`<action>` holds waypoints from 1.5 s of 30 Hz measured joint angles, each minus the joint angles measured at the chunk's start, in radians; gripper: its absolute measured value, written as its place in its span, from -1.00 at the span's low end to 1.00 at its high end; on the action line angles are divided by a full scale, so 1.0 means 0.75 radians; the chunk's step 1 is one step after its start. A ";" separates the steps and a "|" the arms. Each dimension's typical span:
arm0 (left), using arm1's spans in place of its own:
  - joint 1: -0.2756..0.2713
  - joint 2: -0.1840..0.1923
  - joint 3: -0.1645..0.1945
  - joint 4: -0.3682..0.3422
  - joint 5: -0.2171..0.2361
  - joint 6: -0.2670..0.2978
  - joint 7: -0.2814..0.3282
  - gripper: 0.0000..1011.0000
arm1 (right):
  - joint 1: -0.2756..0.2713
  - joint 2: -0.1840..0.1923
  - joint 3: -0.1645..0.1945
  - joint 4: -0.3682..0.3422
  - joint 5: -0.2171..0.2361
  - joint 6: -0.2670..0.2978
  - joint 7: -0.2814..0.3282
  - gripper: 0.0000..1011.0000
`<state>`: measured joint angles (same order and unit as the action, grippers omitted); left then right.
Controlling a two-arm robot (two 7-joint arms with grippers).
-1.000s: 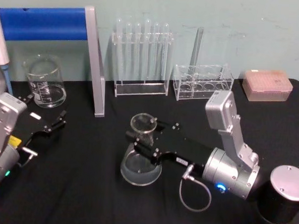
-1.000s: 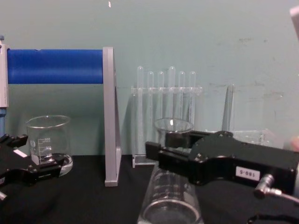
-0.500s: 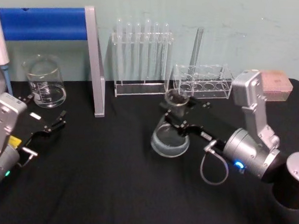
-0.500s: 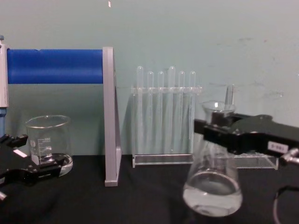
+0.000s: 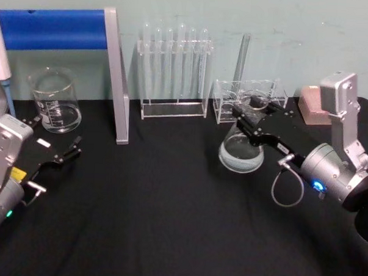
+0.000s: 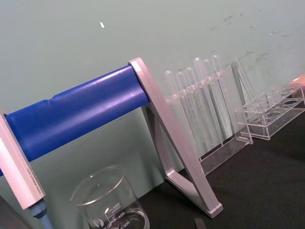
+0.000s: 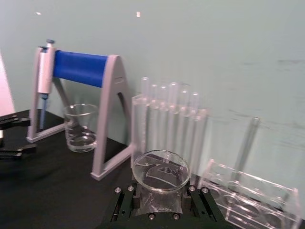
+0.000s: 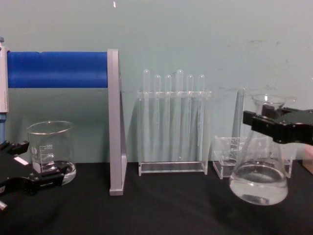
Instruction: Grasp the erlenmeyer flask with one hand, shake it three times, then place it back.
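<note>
Erlenmeyer flask (image 5: 241, 151) is gripped at the neck by the right gripper (image 5: 248, 118), jaws closed on glass, just before the low clear rack (image 5: 225, 103). Judged brittle, slick and bottom-heavy with liquid, so a firm hold under the flared rim is advised. Left gripper (image 5: 56, 157) is parked near the beaker (image 5: 54, 102), jaws spread.

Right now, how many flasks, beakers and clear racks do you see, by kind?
flask: 1, held by the right gripper
beaker: 1
racks: 2, tall rack and low rack
Total: 4
</note>
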<state>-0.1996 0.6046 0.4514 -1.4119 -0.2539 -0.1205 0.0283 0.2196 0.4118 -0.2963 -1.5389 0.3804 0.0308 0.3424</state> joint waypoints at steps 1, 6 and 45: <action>0.000 0.000 0.000 0.000 0.000 0.000 0.000 0.98 | 0.000 -0.001 0.006 0.003 -0.001 0.000 -0.002 -0.10; 0.000 0.000 0.000 0.000 0.000 0.000 0.000 0.98 | 0.002 -0.006 0.040 0.020 -0.007 0.000 -0.014 -0.10; 0.000 0.000 0.000 0.000 0.000 0.000 0.000 0.98 | -0.035 -0.034 -0.107 -0.077 -0.026 0.032 0.115 -0.10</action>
<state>-0.1995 0.6047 0.4514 -1.4119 -0.2539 -0.1205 0.0282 0.1930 0.3860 -0.3769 -1.5968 0.3611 0.0550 0.4290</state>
